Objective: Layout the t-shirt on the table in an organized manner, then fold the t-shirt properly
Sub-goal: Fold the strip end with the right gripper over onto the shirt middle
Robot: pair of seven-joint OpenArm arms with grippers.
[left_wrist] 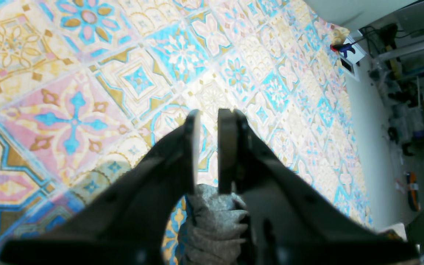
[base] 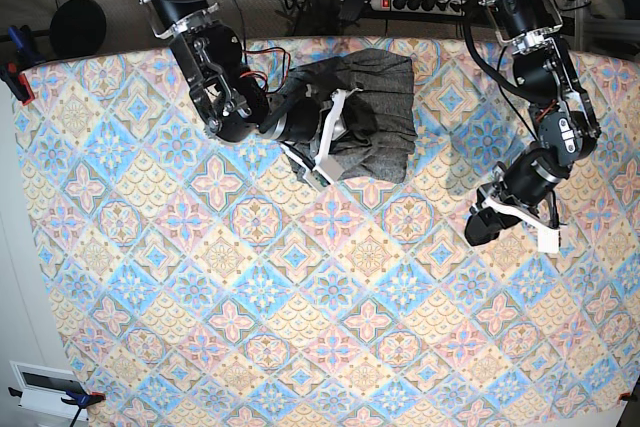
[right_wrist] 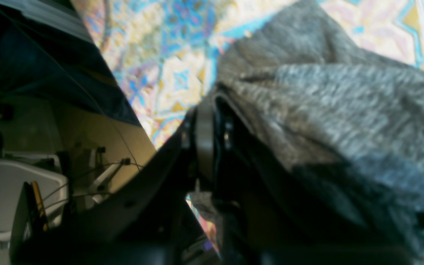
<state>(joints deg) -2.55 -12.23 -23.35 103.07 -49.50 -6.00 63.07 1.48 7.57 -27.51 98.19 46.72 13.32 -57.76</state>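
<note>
Base view, far left edge: blue clamp (base: 14, 47) and red clamp (base: 14, 82) pinch the cloth at the edge of the wide table covered in pastel diamond-tile cloth (base: 300, 347); another blue clamp (base: 75, 399) at lower left by a white wall plate (base: 40, 387)

Upper left of centre: right gripper (base: 318, 147), black arm with white finger pieces, jaws together, clamped on the heathered dark-grey knit long-sleeved t-shirt (base: 370, 112); shirt bunched in a heap at upper centre near the table's far edge, draped over the gripper

Top centre: white power strip (base: 425, 4) and cables on the floor beyond the table

Right: left gripper (base: 510, 217) well above bare cloth, well apart from the shirt; jaws narrowly apart, nothing between them
</note>
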